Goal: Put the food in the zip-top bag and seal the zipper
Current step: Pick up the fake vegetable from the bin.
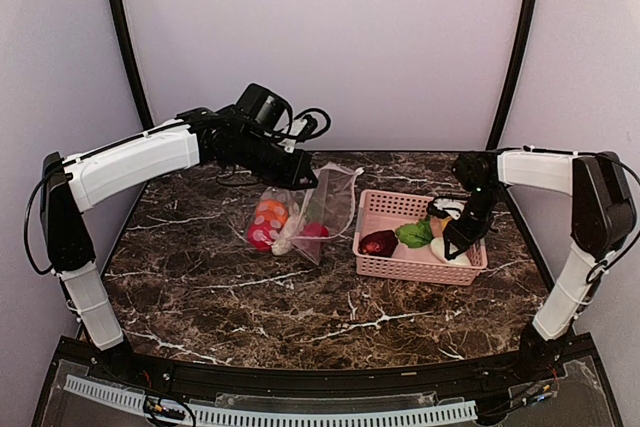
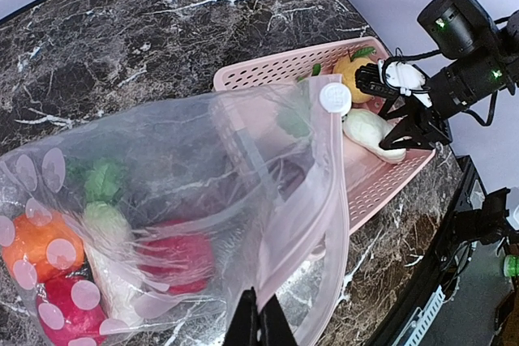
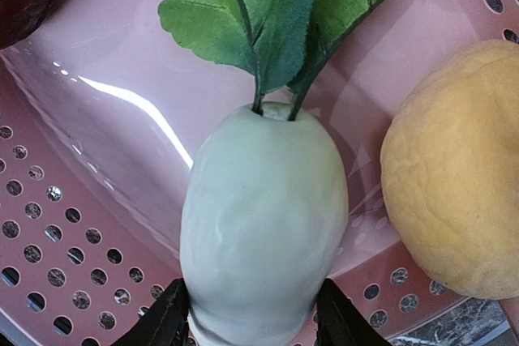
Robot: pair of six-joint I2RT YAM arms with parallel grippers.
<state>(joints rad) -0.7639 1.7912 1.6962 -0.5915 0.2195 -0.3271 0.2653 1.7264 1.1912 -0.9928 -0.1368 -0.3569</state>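
Observation:
The clear dotted zip-top bag (image 1: 335, 195) hangs open-mouthed toward the basket. My left gripper (image 1: 305, 179) is shut on its upper edge, jaws pinched on the plastic in the left wrist view (image 2: 261, 313). Its pinkish zipper (image 2: 332, 192) stands open. Inside lie orange (image 2: 32, 249), red (image 2: 174, 253) and white-green (image 2: 101, 224) food pieces. My right gripper (image 1: 458, 247) is down in the pink basket (image 1: 400, 265), fingers open on both sides of a white-green radish (image 3: 263, 216) that rests on the basket floor. A yellow-orange fruit (image 3: 454, 168) and a maroon piece (image 1: 378, 242) lie beside it.
The basket stands on the dark marble table (image 1: 250, 287), just right of the bag. A white round tab (image 2: 335, 96) sits on the bag's zipper edge. Purple walls and black poles close in the back and sides.

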